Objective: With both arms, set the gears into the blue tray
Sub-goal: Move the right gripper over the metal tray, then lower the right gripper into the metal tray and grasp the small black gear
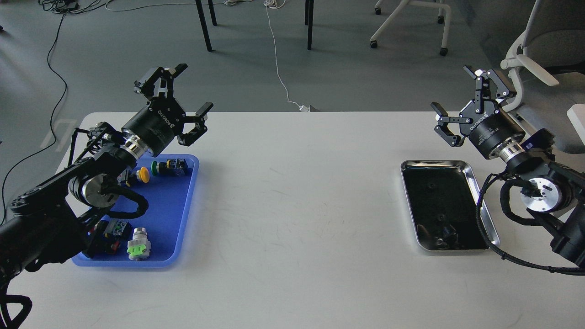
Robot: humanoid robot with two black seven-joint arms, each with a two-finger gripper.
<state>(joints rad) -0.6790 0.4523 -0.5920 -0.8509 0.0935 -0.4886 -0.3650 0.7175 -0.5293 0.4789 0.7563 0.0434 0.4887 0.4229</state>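
Note:
The blue tray point(170, 208) lies at the table's left, partly under my left arm. Two tiny dark gears show faintly on the dark bottom of the steel tray point(434, 162) at the right, one point(430, 186) near its far end and one point(440, 218) nearer me. My left gripper point(196, 87) hangs open above the blue tray's far right corner, with nothing between its fingers. My right gripper point(451, 87) is open too and holds nothing. It is raised above the table beyond the steel tray's far edge.
Several push-button switches lie in the blue tray: a yellow-capped one point(143, 174), a green-capped one point(157, 167), a silver and green one point(138, 246) and a dark one point(109, 230). Bare white table point(297, 205) spans between the trays. Chairs stand behind.

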